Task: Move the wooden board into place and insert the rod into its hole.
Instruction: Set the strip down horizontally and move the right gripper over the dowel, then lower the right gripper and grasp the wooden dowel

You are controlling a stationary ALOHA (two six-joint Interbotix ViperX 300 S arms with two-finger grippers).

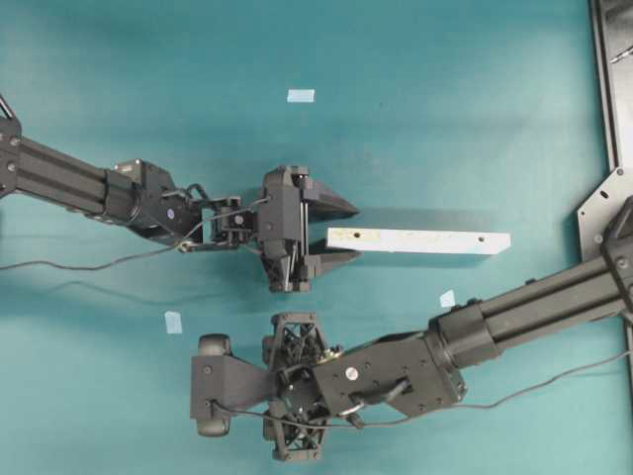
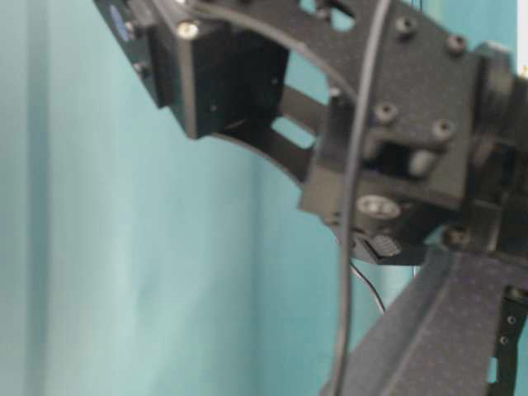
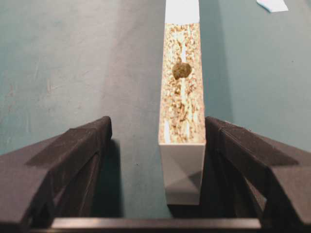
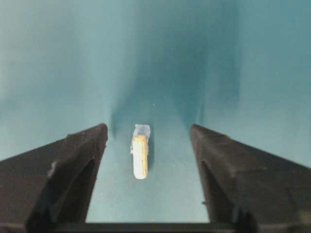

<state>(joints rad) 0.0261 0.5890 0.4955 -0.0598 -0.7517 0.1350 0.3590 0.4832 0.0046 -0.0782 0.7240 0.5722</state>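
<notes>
Toward the near edge of the teal bench (image 1: 445,119), the right hand (image 4: 148,145) hangs with its jaws apart on either side of the rod (image 4: 140,156), touching neither side; the rod lies flat on the bench. Farther back, near the bench's middle, the left hand (image 1: 341,233) stands wide open around 1 end of the wooden board (image 1: 420,240), which stands on edge, ungripped.

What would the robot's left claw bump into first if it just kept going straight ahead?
Probably the wooden board: its near end already sits between the left gripper's open fingers, close to one finger, so the board would slide deeper in.
</notes>
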